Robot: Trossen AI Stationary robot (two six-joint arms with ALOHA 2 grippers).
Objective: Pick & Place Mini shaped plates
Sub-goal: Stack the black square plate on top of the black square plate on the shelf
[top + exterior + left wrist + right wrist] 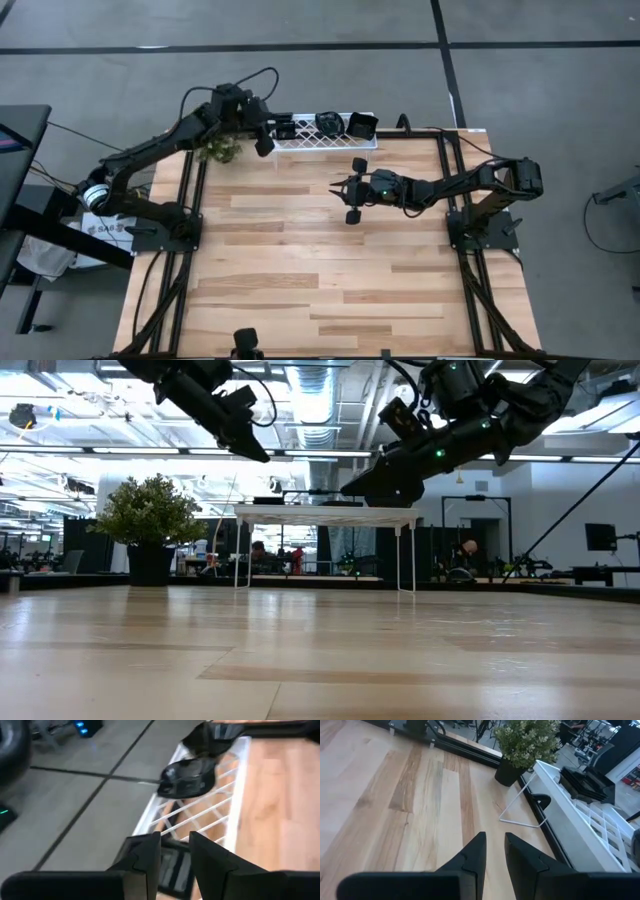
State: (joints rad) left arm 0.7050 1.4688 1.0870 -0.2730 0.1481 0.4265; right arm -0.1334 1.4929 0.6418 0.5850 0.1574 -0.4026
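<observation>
Three mini shaped plates, glossy black, rest on the white lattice rack (pixel 320 135) at the table's far edge: a square one (pixel 286 129), a rounded one (pixel 328 122) and another (pixel 361 126). My left gripper (pixel 264 142) hovers just above the rack's left end, slanting down, a narrow empty gap between its fingers (pixel 175 862); the square plate (pixel 172 870) shows through that gap, lying on the lattice below. Farther along are the rounded plate (pixel 187 777) and a third (pixel 210 740). My right gripper (pixel 336 188) hangs over the table's middle, pointing left, slightly open and empty (pixel 495 852).
A small potted plant (pixel 218 150) stands at the far left corner beside the rack. The rack stands on thin white legs (pixel 325 520). Bare wooden tabletop (pixel 320 270) spreads across the middle and near side. Black frame rails (pixel 450 200) run along the table's edges.
</observation>
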